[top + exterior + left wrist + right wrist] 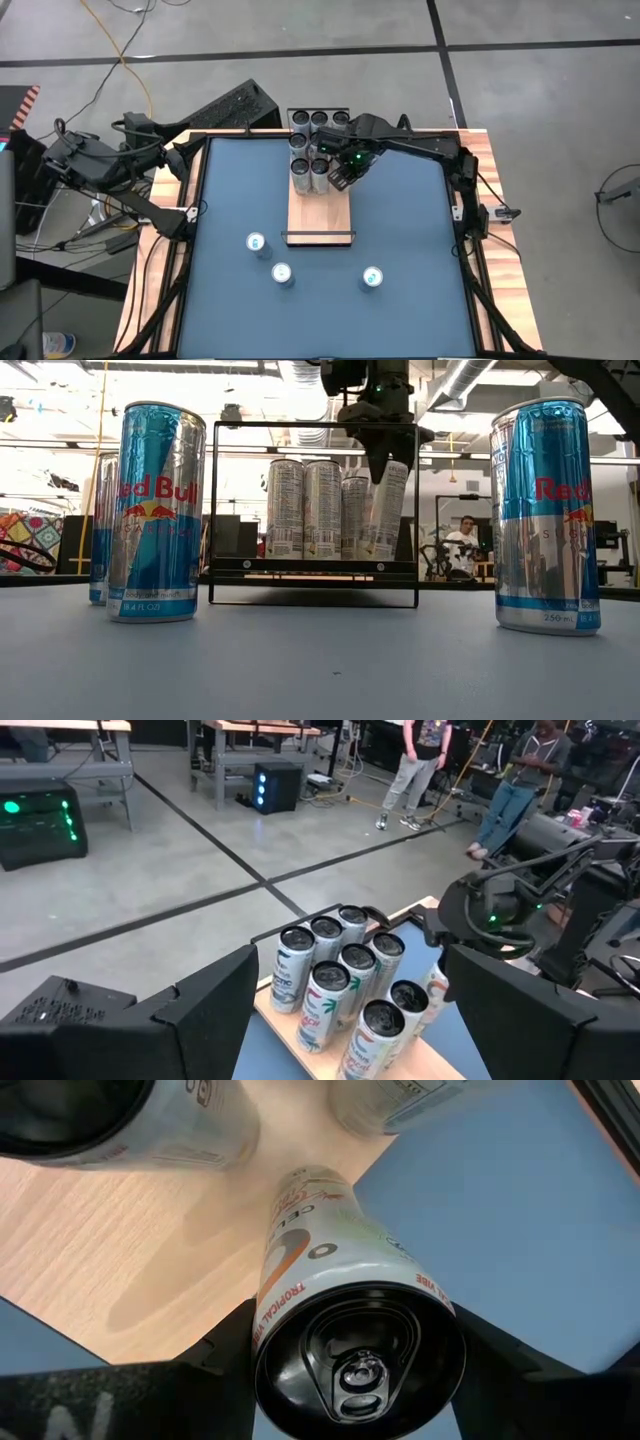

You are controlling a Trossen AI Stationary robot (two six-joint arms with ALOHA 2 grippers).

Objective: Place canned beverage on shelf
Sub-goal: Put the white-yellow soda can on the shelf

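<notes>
While clamped at both sides near the rim by the right jaws (358, 1370), can (340, 1280) hangs tilted, base touching or just over shelf (320, 212) near its right edge, upper centre of high view; presumably gripped high to leave the base free for setting down beside the cans already grouped (310, 150) at the far end. Pale body, orange and green print, dark lid with tab. Black rail (319, 238) closing the shelf's near end. Left jaws (345, 1010) spread wide, empty, parked off the bench at upper left. Three blue cans (282, 274) waiting lower centre on the bench (400, 220).
</notes>
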